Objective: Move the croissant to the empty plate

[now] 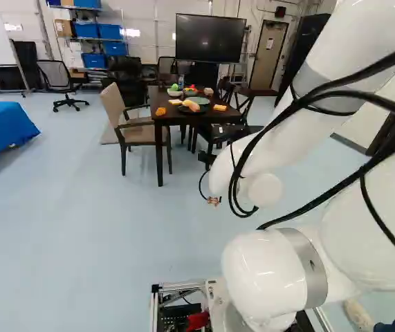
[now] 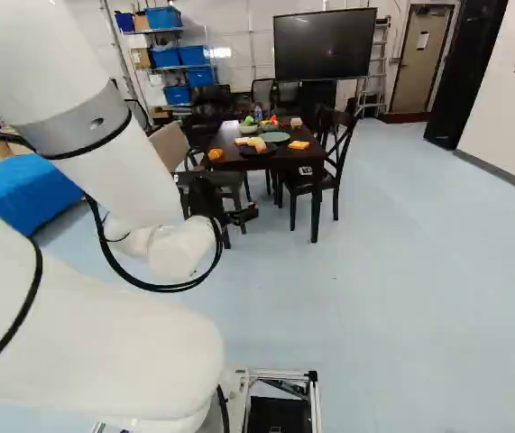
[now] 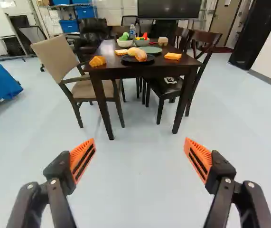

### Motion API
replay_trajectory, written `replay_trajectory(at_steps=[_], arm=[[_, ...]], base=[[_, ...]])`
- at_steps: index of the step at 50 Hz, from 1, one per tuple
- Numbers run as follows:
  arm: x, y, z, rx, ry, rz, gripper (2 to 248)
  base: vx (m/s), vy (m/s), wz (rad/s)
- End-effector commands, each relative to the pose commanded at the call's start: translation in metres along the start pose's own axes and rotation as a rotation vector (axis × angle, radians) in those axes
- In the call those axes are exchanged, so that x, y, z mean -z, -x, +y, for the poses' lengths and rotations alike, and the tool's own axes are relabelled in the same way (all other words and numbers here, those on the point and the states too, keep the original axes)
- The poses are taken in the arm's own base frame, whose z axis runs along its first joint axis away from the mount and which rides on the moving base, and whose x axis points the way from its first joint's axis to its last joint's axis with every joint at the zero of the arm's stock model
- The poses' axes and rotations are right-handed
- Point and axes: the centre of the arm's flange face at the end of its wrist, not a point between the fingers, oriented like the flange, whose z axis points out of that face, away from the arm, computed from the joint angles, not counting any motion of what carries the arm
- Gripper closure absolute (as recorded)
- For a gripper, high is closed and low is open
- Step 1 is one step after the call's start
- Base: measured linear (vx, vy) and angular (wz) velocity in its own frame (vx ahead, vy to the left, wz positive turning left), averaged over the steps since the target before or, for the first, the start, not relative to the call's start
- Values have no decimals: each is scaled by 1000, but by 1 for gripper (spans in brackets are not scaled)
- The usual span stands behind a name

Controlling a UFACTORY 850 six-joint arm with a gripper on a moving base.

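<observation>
Two fingers (image 3: 84, 159) of the pincer (image 2: 243, 215) stand wide apart, released, well short of the dark wooden tabletop (image 3: 126, 71). On that tabletop, the croissant (image 3: 97, 61) lies at the near corner beside the beige armchair (image 3: 57, 54). A dark plate (image 3: 147, 61) carries rounded bread-like pieces (image 3: 138, 54); the empty green plate (image 3: 150, 49) is just behind it. Flat yellow-orange pieces (image 3: 172, 56) lie on either side of the dark plate, and a pale bowl (image 3: 125, 43) holds green items (image 3: 125, 36).
</observation>
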Motion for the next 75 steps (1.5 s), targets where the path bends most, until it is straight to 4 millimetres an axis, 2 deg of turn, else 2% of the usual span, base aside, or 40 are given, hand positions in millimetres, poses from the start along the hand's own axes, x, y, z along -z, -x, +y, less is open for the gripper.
replay_trajectory(at_steps=[30,75], arm=[[0,0,0,0,0,0,3],[0,0,0,0,0,0,3]], base=[[66,-12,-15],[198,-47,-6]])
